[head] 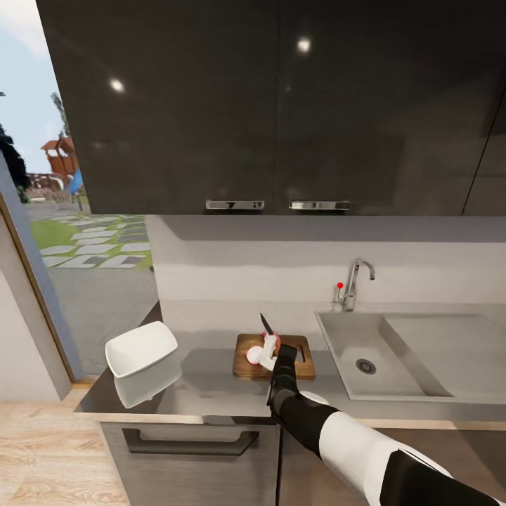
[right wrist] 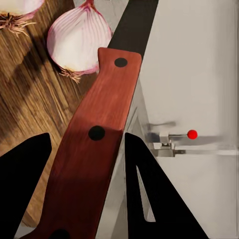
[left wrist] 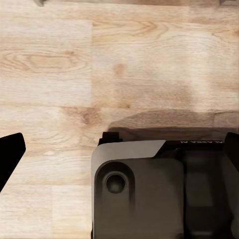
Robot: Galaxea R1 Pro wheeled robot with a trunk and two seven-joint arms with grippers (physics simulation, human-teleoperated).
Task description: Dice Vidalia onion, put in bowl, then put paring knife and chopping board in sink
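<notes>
Here, right gripper (right wrist: 87, 149) clenched on the paring knife (head: 268, 329) by its red handle | long axis tilted up, blade tip pointing away toward the back wall | knife held over the chopping board (head: 246, 358) | onion halves (right wrist: 79, 40) lie cut on board, left of sink (head: 393, 358) | bowl (head: 140, 348) at counter's left end | left gripper (left wrist: 119, 149) over wood floor, grip state cannot be told.

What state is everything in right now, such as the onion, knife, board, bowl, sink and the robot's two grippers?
Vidalia onion: cut into pieces, lying on the board.
Paring knife: held, blade raised over the board.
Chopping board: flat on the countertop, beside the sink.
Bowl: upright, empty.
Sink: empty; no water seen at the tap.
Right gripper: fingers closed on the knife handle.
Left gripper: fingers spread, holding nothing, over wooden floor.
</notes>
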